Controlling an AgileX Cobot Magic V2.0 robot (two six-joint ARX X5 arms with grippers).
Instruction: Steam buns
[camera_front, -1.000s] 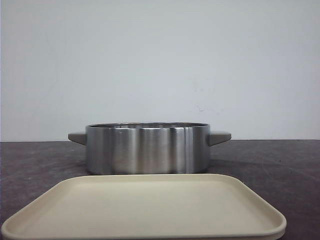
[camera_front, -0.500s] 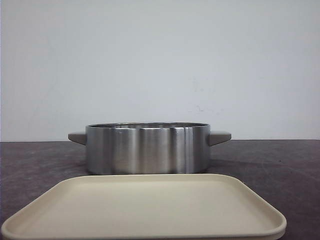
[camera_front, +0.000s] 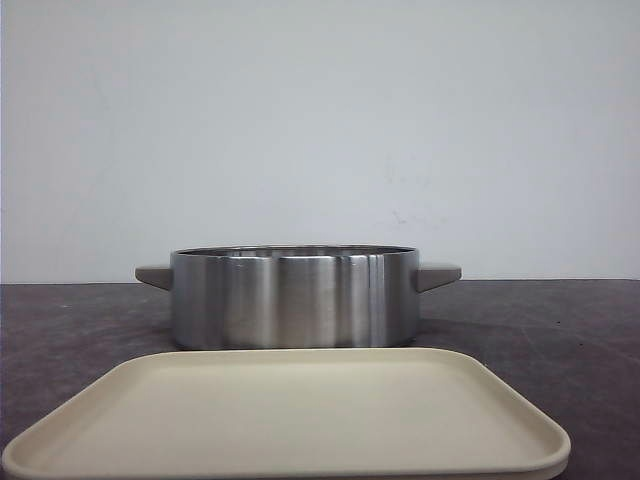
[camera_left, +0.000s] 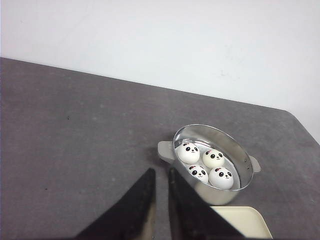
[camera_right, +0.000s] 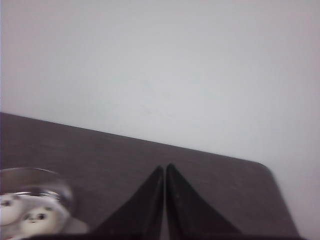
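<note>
Buns (camera_left: 207, 164), glossy white domes, fill a round steel pot (camera_left: 243, 160).

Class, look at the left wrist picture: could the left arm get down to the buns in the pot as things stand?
Probably yes. The pot has no lid, the four buns lie exposed inside it, and nothing stands between them and the left hand, which holds nothing.

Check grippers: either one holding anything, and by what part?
Nothing held. Left gripper fingers slightly apart and empty; right gripper fingers closed on nothing. All four buns sit in the pot.
</note>
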